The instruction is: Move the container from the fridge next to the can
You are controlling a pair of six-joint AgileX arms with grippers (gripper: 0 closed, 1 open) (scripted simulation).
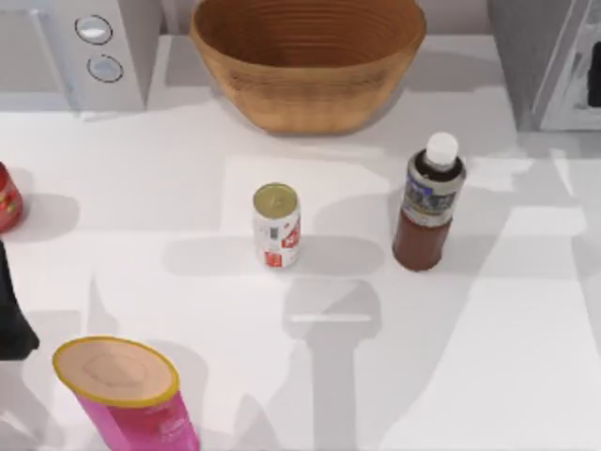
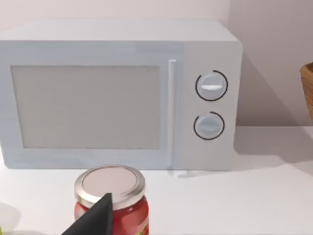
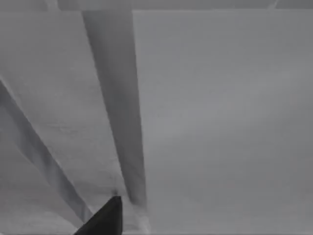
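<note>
container (image 1: pixel 428 202) upright right of can (image 1: pixel 277 225) | basket (image 1: pixel 308 61) behind | pincers' state unclear

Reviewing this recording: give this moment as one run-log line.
container: upright on table, right of can, apart | fridge: back right | left gripper: near red jar

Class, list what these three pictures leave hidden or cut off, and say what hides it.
- Fridge: cut by the top view's edge; its inside is out of sight.
- Red jar: cut by the top view's left edge.
- Left claw's finger: one dark tip visible, its opening unclear.
- Pink canister: base cut off below.
</note>
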